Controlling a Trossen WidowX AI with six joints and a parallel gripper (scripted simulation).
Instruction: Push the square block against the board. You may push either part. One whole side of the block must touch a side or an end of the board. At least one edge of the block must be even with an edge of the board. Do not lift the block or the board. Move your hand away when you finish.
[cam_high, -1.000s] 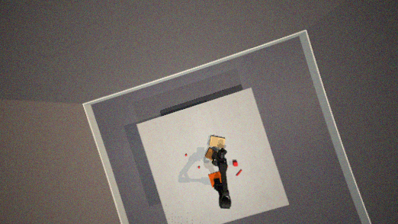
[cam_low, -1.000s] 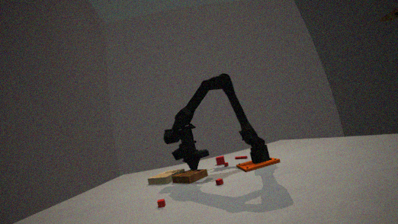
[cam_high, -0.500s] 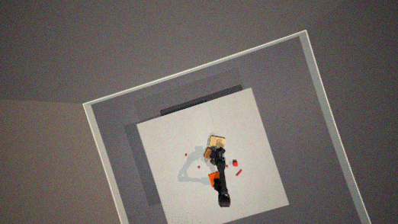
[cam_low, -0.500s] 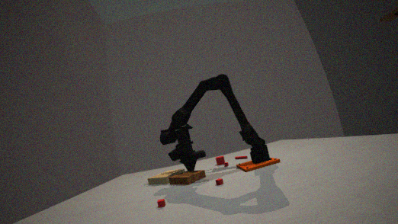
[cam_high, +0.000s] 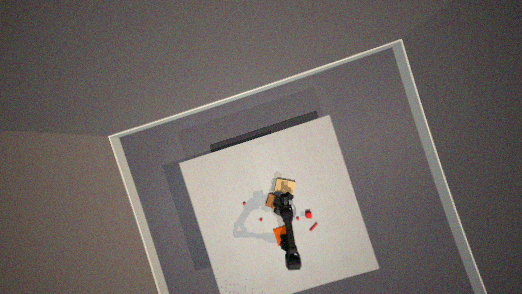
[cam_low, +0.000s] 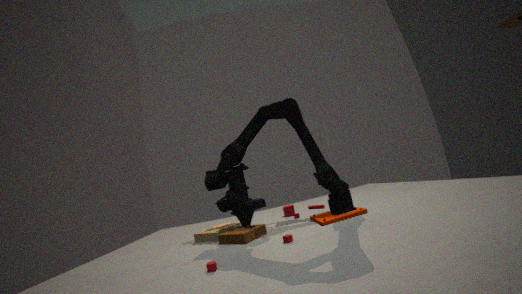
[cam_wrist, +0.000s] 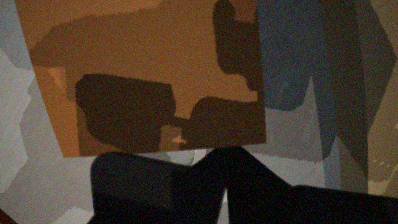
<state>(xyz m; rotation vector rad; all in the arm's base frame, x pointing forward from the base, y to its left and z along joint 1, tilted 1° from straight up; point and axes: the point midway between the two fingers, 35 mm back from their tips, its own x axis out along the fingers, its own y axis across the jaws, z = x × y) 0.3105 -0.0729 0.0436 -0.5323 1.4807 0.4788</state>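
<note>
- White table top (cam_low: 430, 235), pale and square in the top view, set inside a grey bordered surround (cam_high: 440, 165).
- Orange base plate (cam_low: 338, 216) flat on the surface, carrying the arm.
- Brown square block (cam_low: 242, 234) and paler tan board (cam_low: 215, 233) lying flat, side by side and apparently touching.
- Small red cubes scattered around: one large (cam_low: 288, 210), one near the block (cam_low: 287, 238), one toward the front edge (cam_low: 211, 266).
- Thin red bar (cam_low: 316, 206) near the base plate.
</note>
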